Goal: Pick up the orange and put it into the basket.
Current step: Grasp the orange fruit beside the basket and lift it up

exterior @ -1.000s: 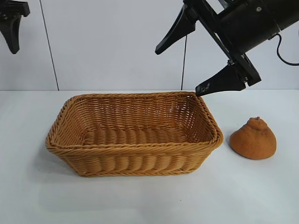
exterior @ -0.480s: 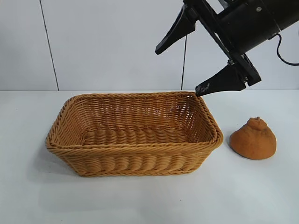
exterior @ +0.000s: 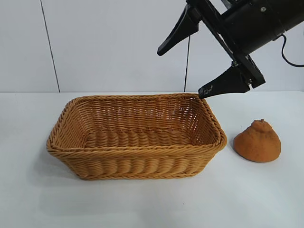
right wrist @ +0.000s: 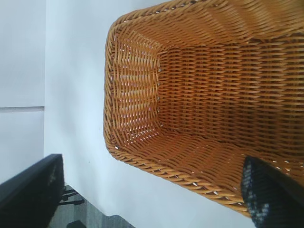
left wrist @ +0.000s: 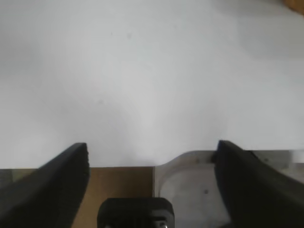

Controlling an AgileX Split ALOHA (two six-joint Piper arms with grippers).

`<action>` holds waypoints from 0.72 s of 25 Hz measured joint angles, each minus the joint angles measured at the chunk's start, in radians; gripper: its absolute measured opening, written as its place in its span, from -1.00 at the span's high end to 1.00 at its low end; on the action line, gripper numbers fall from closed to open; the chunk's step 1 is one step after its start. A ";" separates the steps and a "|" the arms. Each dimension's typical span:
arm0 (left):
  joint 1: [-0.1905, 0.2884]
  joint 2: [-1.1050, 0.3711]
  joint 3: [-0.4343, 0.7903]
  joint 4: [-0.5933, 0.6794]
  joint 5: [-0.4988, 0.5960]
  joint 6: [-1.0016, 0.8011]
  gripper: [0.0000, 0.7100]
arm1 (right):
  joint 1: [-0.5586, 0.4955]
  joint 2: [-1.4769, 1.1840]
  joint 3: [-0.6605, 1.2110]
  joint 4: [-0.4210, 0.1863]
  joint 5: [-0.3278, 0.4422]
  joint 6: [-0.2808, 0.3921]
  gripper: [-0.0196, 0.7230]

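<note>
The orange (exterior: 257, 141), brownish with a knobbed top, sits on the white table just right of the basket (exterior: 137, 151). The wicker basket has nothing in it; it also shows in the right wrist view (right wrist: 142, 164). My right gripper (exterior: 179, 73) is open and empty, high above the basket's far right corner, up and to the left of the orange. In its own view (right wrist: 152, 190) the jaws stand wide apart over the basket's rim. My left gripper (left wrist: 152, 156) is open and empty over bare table; it is out of the exterior view.
The white table (exterior: 152, 204) spreads around the basket, with a pale wall behind. The table's edge and a brown surface beyond it show in the left wrist view (left wrist: 121, 183).
The left gripper, at the exterior view's top left a second ago, has gone out of that view. The right arm, basket and orange have hardly moved.
</note>
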State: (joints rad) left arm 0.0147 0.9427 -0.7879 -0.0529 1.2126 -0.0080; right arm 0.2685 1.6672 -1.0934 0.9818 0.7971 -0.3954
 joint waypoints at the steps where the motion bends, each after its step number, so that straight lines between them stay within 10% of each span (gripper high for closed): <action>1: 0.000 -0.052 0.037 0.000 -0.004 0.002 -0.50 | 0.000 0.000 0.000 0.000 0.003 0.000 -0.92; 13: 0.000 -0.668 0.279 -0.004 -0.139 0.002 -0.49 | 0.000 0.001 -0.043 -0.004 0.051 0.000 -0.92; 18: 0.000 -0.835 0.283 -0.004 -0.146 0.002 -0.49 | 0.000 0.001 -0.149 -0.133 0.097 0.084 -0.92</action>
State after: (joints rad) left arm 0.0147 0.1077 -0.5050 -0.0567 1.0662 -0.0059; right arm 0.2685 1.6680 -1.2426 0.8485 0.8945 -0.3112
